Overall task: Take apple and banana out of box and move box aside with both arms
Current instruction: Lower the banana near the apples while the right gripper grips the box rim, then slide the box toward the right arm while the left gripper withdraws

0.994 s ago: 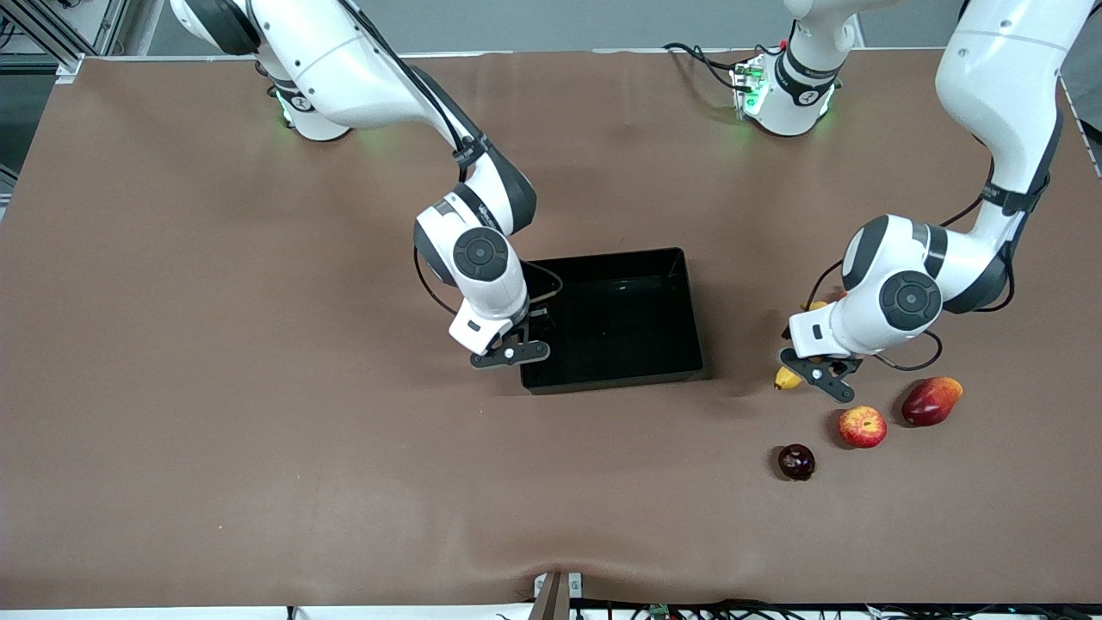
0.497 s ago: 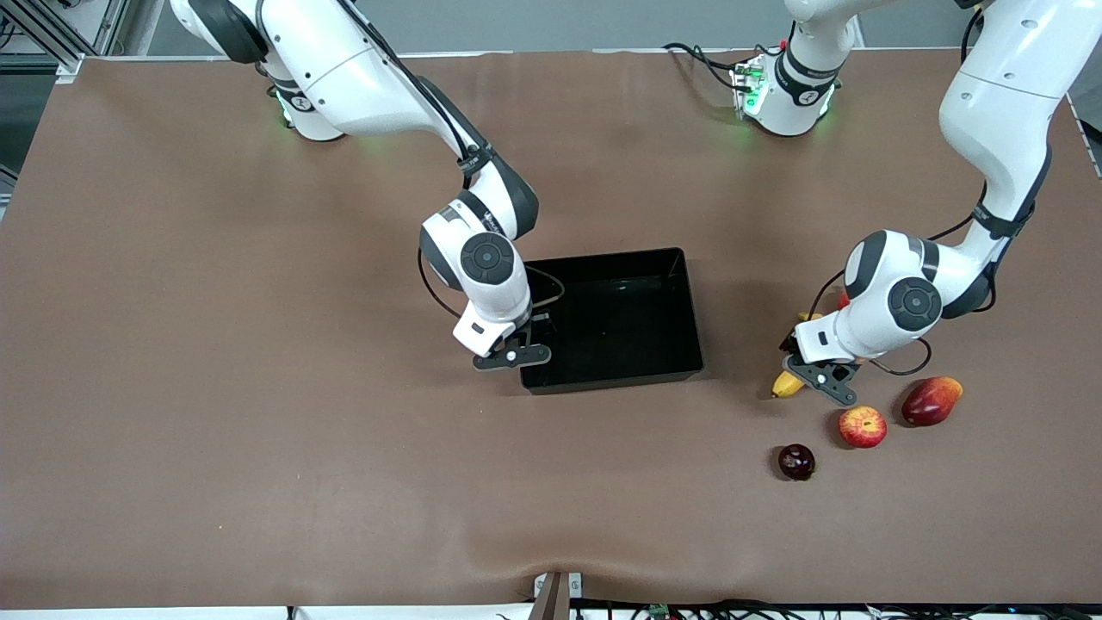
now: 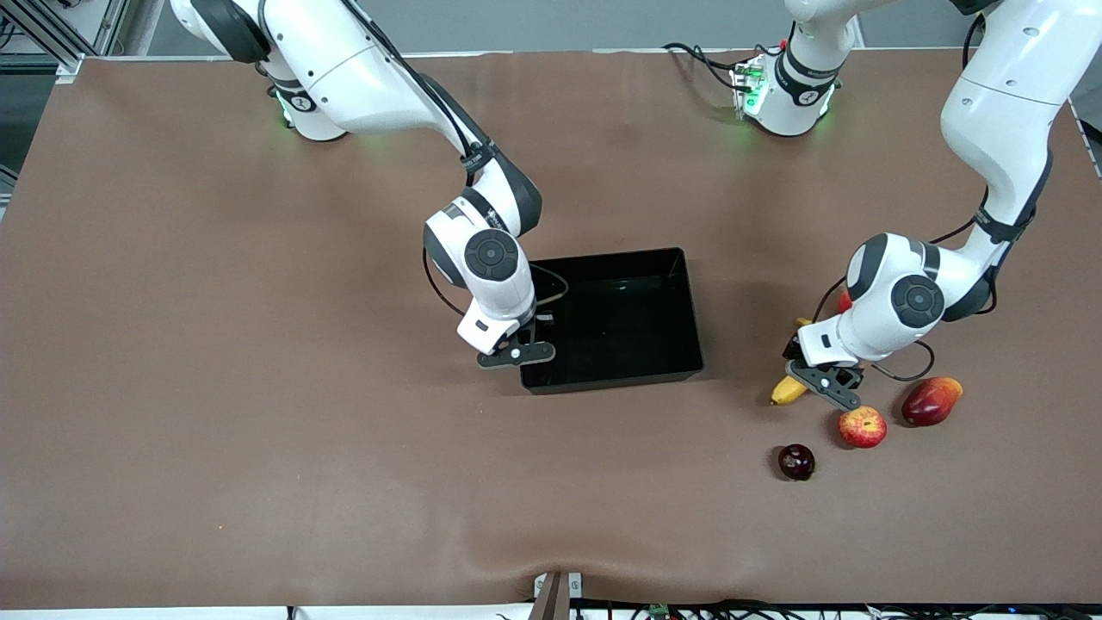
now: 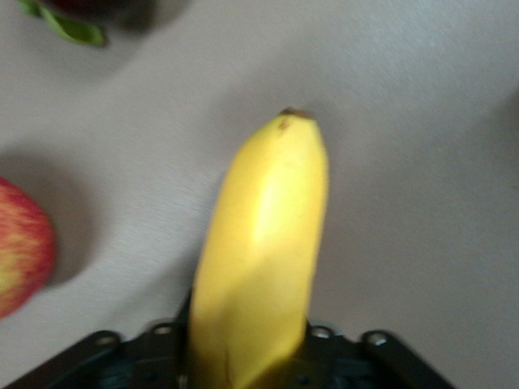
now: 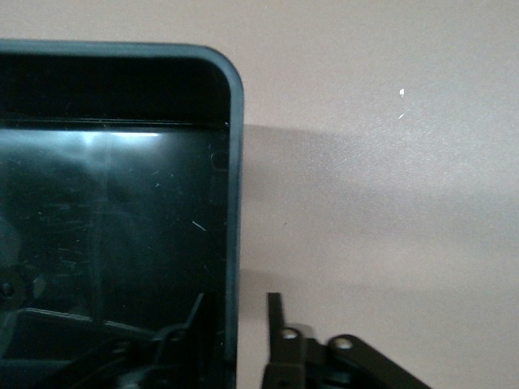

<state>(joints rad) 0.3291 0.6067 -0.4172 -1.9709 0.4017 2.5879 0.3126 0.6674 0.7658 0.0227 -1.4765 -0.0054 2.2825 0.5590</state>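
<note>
Fingers (image 5: 276,324) straddle the glossy black box (image 3: 680,301) wall; left gripper (image 3: 825,379) straddles yellow banana (image 4: 259,259).

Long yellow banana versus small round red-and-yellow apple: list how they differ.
The long yellow banana is elongated and plain yellow; the small round red-and-yellow apple is round and blushed red. The banana sits between the left gripper's fingers; the apple lies free, nearer the front camera. Both rest on the brown table.

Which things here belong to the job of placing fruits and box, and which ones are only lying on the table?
Belong to the job:
- banana
- apple
- black box

Only lying about:
- red-orange mango
- dark purple fruit
- red fruit, mostly hidden by the left arm
</note>
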